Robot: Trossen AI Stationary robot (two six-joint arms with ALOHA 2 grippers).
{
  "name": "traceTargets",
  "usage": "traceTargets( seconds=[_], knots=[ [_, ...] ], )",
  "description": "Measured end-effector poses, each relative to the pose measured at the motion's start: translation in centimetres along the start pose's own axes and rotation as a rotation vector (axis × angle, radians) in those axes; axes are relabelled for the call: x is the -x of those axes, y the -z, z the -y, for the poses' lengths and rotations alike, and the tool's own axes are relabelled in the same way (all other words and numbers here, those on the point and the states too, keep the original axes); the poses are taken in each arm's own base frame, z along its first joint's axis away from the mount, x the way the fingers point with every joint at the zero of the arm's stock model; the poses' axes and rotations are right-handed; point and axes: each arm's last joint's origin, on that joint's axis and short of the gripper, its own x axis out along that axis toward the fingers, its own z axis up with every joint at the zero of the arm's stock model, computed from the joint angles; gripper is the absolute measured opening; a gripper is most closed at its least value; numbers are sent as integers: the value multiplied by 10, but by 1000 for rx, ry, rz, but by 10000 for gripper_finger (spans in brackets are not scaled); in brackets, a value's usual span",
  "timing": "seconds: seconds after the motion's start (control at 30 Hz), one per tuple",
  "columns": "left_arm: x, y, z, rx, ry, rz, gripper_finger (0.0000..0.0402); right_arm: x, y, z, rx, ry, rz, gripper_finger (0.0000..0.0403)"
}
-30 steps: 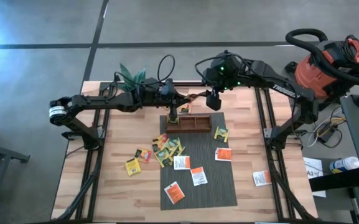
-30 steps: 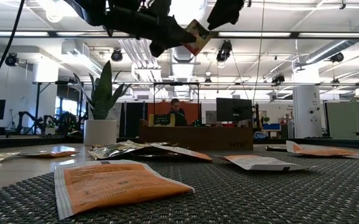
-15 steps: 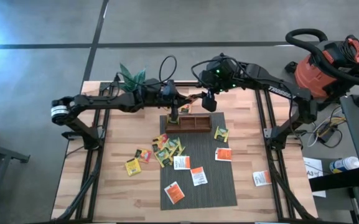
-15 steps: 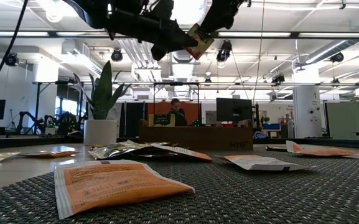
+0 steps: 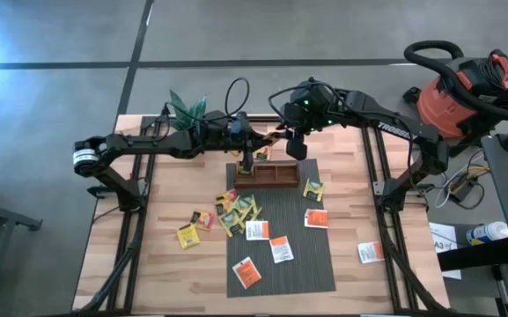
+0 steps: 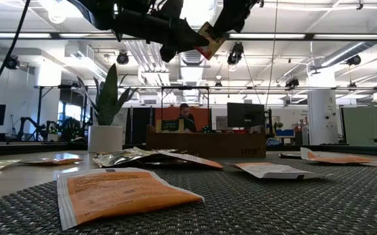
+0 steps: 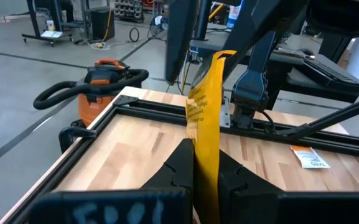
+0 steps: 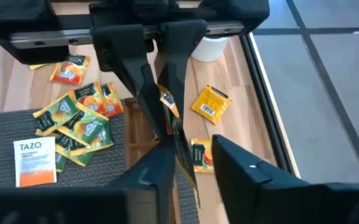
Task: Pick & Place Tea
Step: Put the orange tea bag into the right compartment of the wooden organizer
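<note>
- Handover in mid-air, judged: one yellow tea bag (image 5: 276,134) hangs above the far end of the tray (image 5: 276,175), between both claws.
- Left claw (image 7: 201,152): pinched shut on the tea bag's lower edge; bag stands upright out of it.
- Right claw (image 8: 188,155): partly open, fingers either side of the same bag. A gap shows on one side, so no firm grip seen.
- Next move, prob.: right claw needs to clamp on the free half w/o creasing it, then the left lets go. Release too early and the bag drops.
- Counts, left to right on the table (image 5: 165,264):
  - plant (image 5: 186,107): 1, far-left corner.
  - loose yellow bags on bare wood: 2.
  - green/yellow pile (image 5: 236,209) at the mat's left edge: approx. 5, overlapping, can't tell exactly.
  - mat (image 5: 302,255): 1.
  - white-and-orange bags (image 5: 280,249): 5, four on the mat, one on wood at right.
  - lone green bag (image 5: 312,189): 1.
  - shop vac (image 5: 460,88): 1, off the table.
</note>
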Motion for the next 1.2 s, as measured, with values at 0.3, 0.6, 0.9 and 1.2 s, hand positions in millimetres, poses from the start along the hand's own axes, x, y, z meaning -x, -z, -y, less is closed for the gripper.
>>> traceTargets(
  seconds=[0.3, 0.6, 0.9, 1.2],
  knots=[
    [0, 0, 0, 16, -1, 0, 19, 0, 1, -1, 35, -8, -12, 10],
    [0, 0, 0, 75, 0, 2, 40, 0, 1, -1, 35, -2, -12, 8],
    [0, 1, 1, 151, -55, -10, 89, -3, 6, 1, 33, 66, -58, 8],
    [22, 9, 3, 179, -237, -208, 96, -18, 35, 0, 26, 77, -273, 8]
  ],
)
